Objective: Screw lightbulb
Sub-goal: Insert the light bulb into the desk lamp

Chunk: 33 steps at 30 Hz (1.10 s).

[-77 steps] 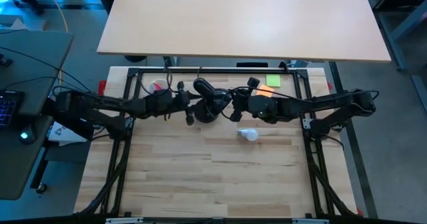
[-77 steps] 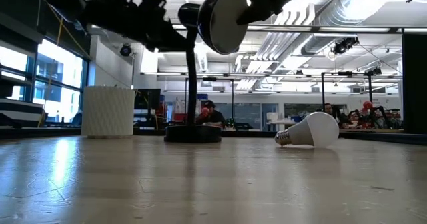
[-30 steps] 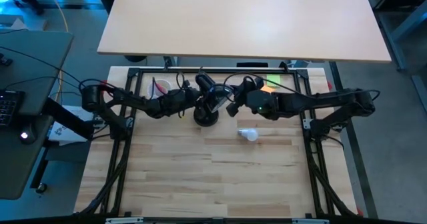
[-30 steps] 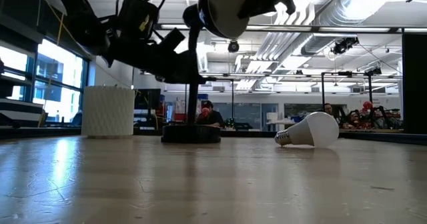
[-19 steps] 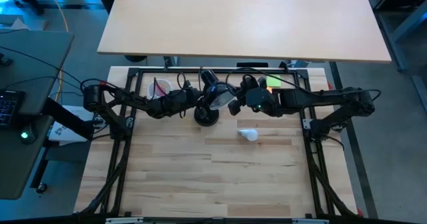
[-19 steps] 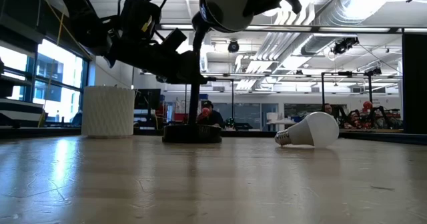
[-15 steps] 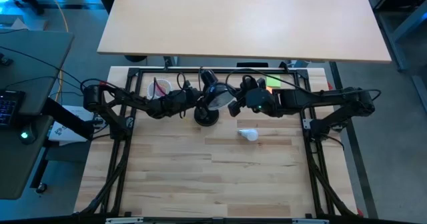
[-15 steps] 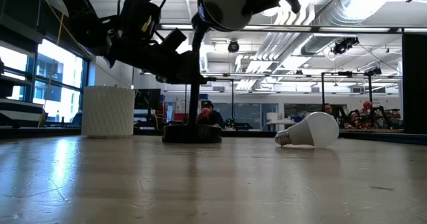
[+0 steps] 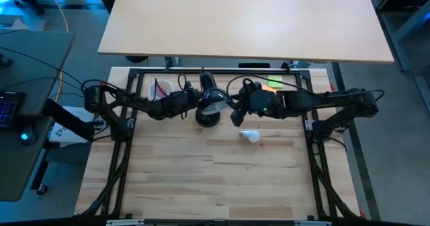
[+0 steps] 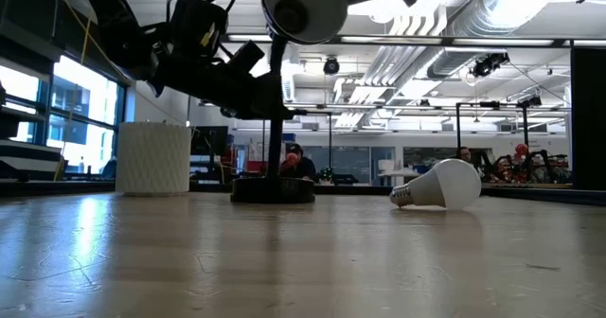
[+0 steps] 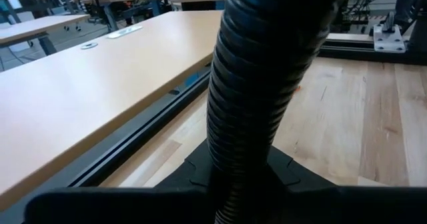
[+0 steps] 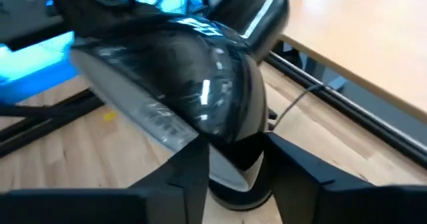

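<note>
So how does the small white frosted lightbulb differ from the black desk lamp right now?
The small white frosted lightbulb lies on its side on the wooden table; the black desk lamp stands upright on its round base. The lightbulb is far smaller than the lamp. The lightbulb lies untouched, while the left gripper clamps the lamp's ribbed neck. Both rest on the same table.

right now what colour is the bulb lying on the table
White, with a silvery screw base; the bulb shows best in the low view.

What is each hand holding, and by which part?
Left hand grips the lamp by its ribbed neck. Right hand straddles the shade, open.
</note>
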{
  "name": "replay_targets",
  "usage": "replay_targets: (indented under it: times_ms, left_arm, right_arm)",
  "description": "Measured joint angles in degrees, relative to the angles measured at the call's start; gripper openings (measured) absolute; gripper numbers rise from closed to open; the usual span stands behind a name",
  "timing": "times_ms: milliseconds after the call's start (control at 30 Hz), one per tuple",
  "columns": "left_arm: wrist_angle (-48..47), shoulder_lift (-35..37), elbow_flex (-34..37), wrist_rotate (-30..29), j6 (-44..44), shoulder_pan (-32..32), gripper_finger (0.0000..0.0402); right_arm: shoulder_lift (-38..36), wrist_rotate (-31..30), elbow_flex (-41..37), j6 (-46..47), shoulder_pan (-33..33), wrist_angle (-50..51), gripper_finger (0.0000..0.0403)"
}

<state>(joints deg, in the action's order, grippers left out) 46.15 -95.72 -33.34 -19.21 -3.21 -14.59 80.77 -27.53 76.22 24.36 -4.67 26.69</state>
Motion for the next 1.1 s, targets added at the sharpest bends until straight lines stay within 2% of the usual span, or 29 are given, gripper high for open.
replay_targets:
  times_ms: [200,300,400,500,600,800,900,1000,1100]
  left_arm:
    - [0.1,0.0,0.0,-0.1,0.0,0.3,0.0050]
    - [0.6,-0.1,0.0,0.0,0.0,0.3,0.0050]
    - [0.8,-0.1,0.0,0.0,0.0,0.4,0.0050]
    - [0.8,-0.1,0.0,0.1,0.0,0.4,0.0050]
    - [0.8,-0.1,0.0,0.1,0.0,0.6,0.0050]
    - [0.9,-0.1,0.0,0.2,0.0,0.7,0.0051]
    - [0.9,-0.1,0.0,0.3,0.0,0.7,0.0051]
    - [1.0,-0.1,0.0,0.3,0.0,0.7,0.0051]
    - [1.0,-0.1,0.0,0.4,0.0,0.7,0.0051]
  right_arm:
    - [-0.2,-4.6,5.7,-2.2,-1.4,11.2,0.0155]
    - [-0.2,-6.0,6.2,-2.7,-2.2,17.5,0.0156]
    - [-0.2,-6.1,2.1,-2.8,-2.7,20.7,0.0156]
    - [0.0,-6.2,-5.6,1.5,-3.5,18.2,0.0156]
    - [0.0,-6.4,-14.9,2.5,-4.1,2.4,0.0156]
    - [0.1,-9.2,-31.6,-6.7,-4.3,-40.6,0.0156]
    - [1.0,-6.2,-37.7,-8.6,-2.6,-58.8,0.0156]
    - [1.7,-2.0,-41.3,-9.9,-1.1,-70.2,0.0156]
    - [2.1,-0.6,-42.2,-8.7,0.3,-72.8,0.0151]
